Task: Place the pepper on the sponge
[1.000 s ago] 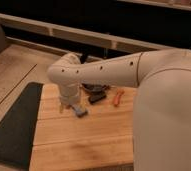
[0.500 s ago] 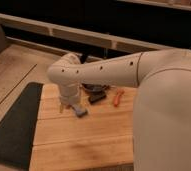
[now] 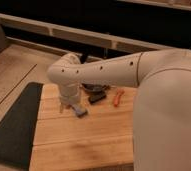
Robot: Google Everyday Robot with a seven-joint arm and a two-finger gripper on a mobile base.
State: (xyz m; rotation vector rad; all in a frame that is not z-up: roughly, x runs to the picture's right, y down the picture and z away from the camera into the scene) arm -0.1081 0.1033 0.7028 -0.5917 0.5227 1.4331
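Hanging low over the left part of the wooden surface [image 3: 84, 145], the gripper [image 3: 65, 106] is seen w/ jaws spread and nothing pinched, just beside the sponge [image 3: 80, 111], which lies flat w/ nothing on top, prob. serving as the drop spot. Farther back, toward the right edge, the pepper [image 3: 117, 97] is found lying on the wood, apart from the sponge w/ a black block [image 3: 97, 97] between, so the goal isn't met as things lie. No brand, label or writing can be read.

Smooth cream-white shells cover the arm [image 3: 109, 72]: a thick tube dotted with small dark holes, a bulbous joint above the fingers [image 3: 63, 108]. The pale gripper [image 3: 67, 107], fingers apart, hangs over the bench [image 3: 89, 142].
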